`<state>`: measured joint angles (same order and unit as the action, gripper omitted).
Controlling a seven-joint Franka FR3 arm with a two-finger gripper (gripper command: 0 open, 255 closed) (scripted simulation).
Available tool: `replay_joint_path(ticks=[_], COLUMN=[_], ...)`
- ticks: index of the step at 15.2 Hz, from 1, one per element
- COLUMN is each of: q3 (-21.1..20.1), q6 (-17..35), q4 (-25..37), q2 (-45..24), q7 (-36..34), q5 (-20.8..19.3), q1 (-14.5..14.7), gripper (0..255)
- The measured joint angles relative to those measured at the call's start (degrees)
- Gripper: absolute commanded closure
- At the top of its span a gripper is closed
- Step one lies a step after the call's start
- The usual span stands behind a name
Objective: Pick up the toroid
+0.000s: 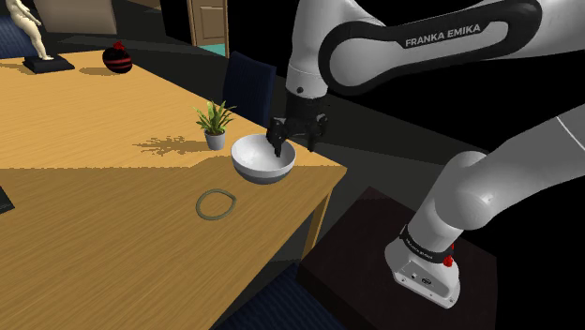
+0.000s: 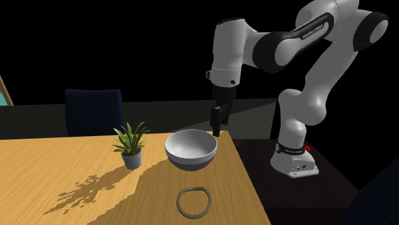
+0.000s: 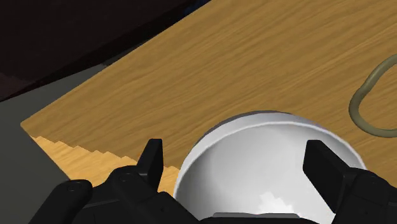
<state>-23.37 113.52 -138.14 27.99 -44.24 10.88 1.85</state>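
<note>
The toroid (image 1: 216, 204) is a thin olive-grey ring lying flat on the wooden table (image 1: 94, 206), near the table's front edge in the second exterior view (image 2: 194, 202). My black gripper (image 1: 294, 145) hangs open over the far rim of a white bowl (image 1: 263, 167), well away from the ring. From the second exterior view the gripper (image 2: 217, 126) points straight down just behind the bowl (image 2: 190, 156). In the wrist view the fingers (image 3: 151, 159) stand wide apart above the bowl (image 3: 267, 146) with nothing held, and part of the ring (image 3: 354, 107) shows beyond the bowl.
A small potted plant (image 1: 215, 125) stands beside the bowl. A dark chair (image 1: 248, 84) sits behind the table. A pale figurine (image 1: 37, 37) and a black-and-red ball (image 1: 116, 58) rest at the table's far end. The table corner (image 1: 339, 171) lies near the dark stand (image 1: 366, 253).
</note>
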Motion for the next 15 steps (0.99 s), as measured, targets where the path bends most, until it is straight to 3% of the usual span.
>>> replay_joint_path(ticks=[6,12,15], q3=[-6.9,-12.1,-12.9], q6=[6.9,13.1,15.2], q4=[4.5,11.9,13.3], q2=[-11.3,-25.6,-29.4], q7=[-11.8,-25.2,-29.0], q5=[0.1,-5.2,-7.2], q1=[-0.9,-1.4,-0.9], gripper=[0,0,0])
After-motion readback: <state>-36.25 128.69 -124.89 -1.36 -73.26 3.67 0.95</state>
